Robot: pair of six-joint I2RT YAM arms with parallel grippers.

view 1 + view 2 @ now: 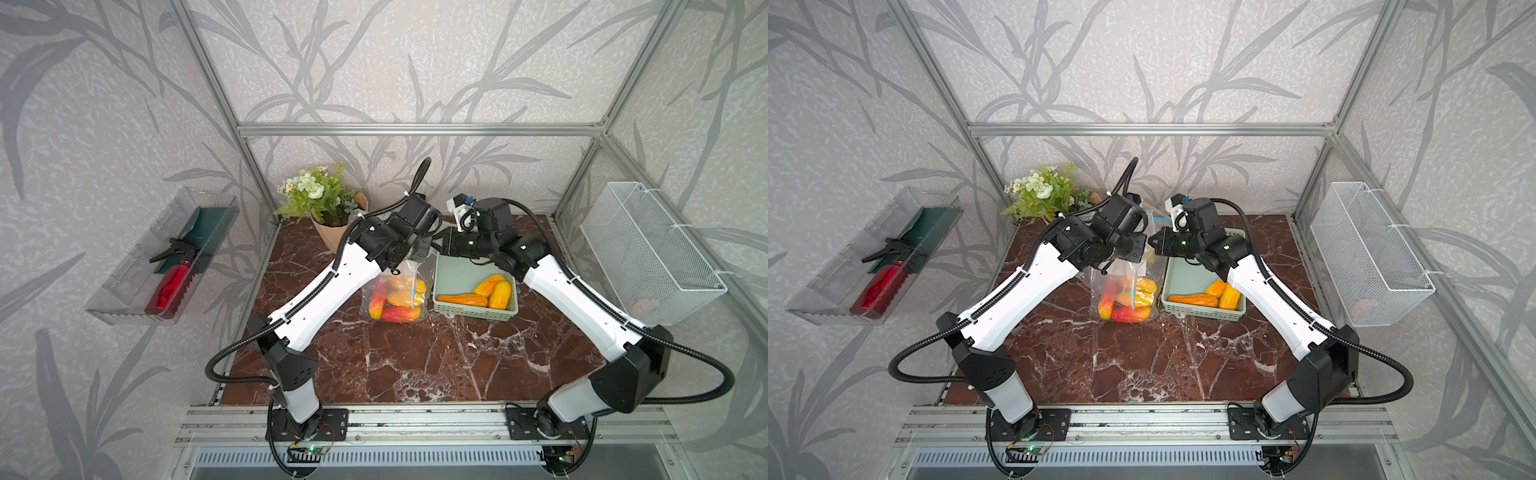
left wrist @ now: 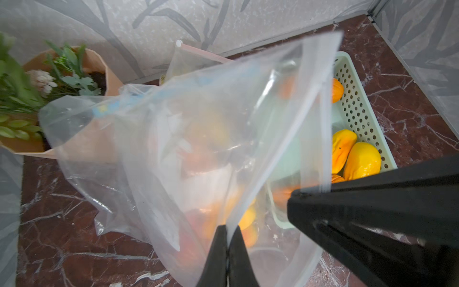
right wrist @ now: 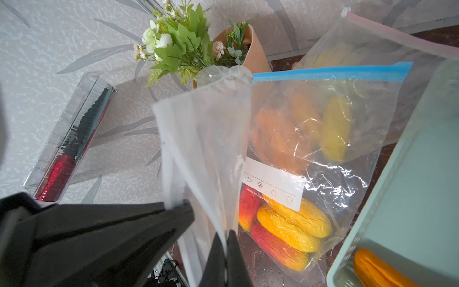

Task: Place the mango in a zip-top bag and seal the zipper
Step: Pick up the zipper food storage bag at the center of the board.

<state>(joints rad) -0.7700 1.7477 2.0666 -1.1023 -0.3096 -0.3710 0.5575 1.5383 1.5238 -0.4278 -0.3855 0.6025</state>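
Dark marbled tabletop (image 1: 415,365) was seen beneath both arms. The left gripper (image 2: 228,229) was clamped on the clear film of the zip-top bag (image 3: 323,119). The right gripper (image 3: 225,235) was pinched on the same film just beside it, apparently so that the top would be held up and taut for sealing the blue zipper strip (image 3: 323,72). Mangoes (image 3: 285,228) were settled at the bag's bottom, weighing it down. More were seen in the green basket (image 1: 453,274) alongside.
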